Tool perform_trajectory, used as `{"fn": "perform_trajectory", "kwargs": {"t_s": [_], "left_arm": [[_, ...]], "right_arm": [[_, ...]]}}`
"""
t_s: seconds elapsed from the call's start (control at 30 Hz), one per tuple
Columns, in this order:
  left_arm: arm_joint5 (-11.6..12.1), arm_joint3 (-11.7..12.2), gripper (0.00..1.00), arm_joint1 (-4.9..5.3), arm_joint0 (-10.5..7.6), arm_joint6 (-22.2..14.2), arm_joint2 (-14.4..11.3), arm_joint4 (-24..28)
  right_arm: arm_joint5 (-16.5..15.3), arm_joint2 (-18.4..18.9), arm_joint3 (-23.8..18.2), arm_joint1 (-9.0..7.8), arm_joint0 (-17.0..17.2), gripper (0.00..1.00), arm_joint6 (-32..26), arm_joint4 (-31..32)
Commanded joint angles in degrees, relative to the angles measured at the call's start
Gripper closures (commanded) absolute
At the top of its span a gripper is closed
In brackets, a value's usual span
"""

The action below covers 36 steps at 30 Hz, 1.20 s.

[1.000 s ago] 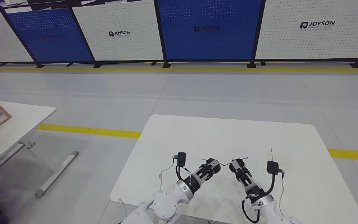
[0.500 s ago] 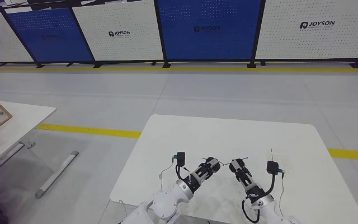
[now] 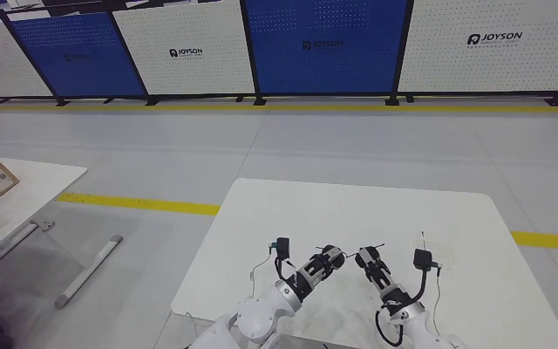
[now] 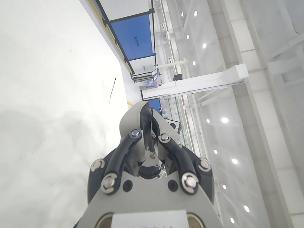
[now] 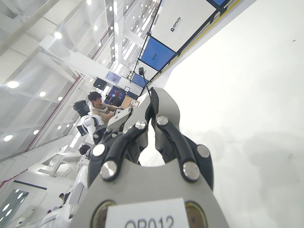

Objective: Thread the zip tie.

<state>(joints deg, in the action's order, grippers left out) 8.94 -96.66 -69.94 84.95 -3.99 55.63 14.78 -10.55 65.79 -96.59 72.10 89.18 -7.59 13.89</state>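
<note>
**Right gripper** [image 5: 152,94]: the fingers are drawn fully together and clamped on the black zip tie [image 5: 145,81]. The strap leaves the fingertips and runs on past them, ending in a small square head.

**Left gripper** [image 4: 150,110]: also closed. A thin black strap sits edge-on between its pads [image 4: 144,116] and sticks out on both sides of the fingertips.

**Position:** in the top view both grippers are over the near part of the white table [image 3: 349,205]. The left gripper [image 3: 330,256] and right gripper [image 3: 367,256] are close together with a gap between them, tips angled toward each other. A fine dark line crosses that gap, but it is too small to tell whether it is the same strap. A short dark end [image 3: 377,247] sticks out of the right gripper on the side away from the left.

**Other item:** a second zip tie [image 4: 112,90] lies flat and loose on the table. It is well apart from both grippers, toward the table's right side [image 3: 423,235].

**Markings:**
- A white label [image 5: 146,212] with dark characters is fixed to the right wrist housing and is cut off by the frame edge.
- A similar label [image 4: 149,218] is on the left wrist housing, its characters out of frame.
- Beyond the table stand perforated white panels [image 3: 493,44] and blue panels [image 3: 324,44]. Each carries a logo with lettering, noted but not transcribed.
- A yellow line [image 3: 139,204] marks the floor.
</note>
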Motion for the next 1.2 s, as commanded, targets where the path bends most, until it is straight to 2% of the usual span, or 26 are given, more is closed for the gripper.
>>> {"fn": "perform_trajectory", "kwargs": {"t_s": [0.0,0.17,0.43,0.77,0.93,1.0,1.17], "left_arm": [[0.1,-0.04,1.0,0.0,0.11,-0.14,0.15,0.13],[0.29,-0.14,1.0,-0.04,0.33,-0.4,0.42,0.38],[0.41,-0.12,1.0,-0.18,0.46,-0.63,0.66,1.56],[-0.13,0.04,1.0,-0.37,0.2,-1.11,0.48,1.42],[-0.94,-0.2,1.0,-0.35,0.25,-0.72,0.49,-0.53],[-1.07,-0.27,0.9,-0.35,0.29,-0.71,0.46,-0.92],[-1.36,-0.45,0.84,-0.42,0.36,-0.68,0.3,-1.51]], "right_arm": [[0.12,-0.25,0.24,0.07,-0.29,1.0,-0.11,0.06],[-0.26,-0.5,0.59,0.22,-0.66,1.0,0.07,-0.06],[-2.2,1.4,-0.96,-0.02,1.49,1.0,1.37,-0.01],[-1.4,1.51,-1.56,0.02,1.96,1.0,1.19,0.79],[-0.85,1.84,-2.18,0.02,2.28,1.0,1.28,1.11],[-0.71,1.88,-2.32,0.03,2.36,1.0,1.28,1.21],[-0.39,2.01,-2.54,0.06,2.5,1.0,1.2,1.25]]}}
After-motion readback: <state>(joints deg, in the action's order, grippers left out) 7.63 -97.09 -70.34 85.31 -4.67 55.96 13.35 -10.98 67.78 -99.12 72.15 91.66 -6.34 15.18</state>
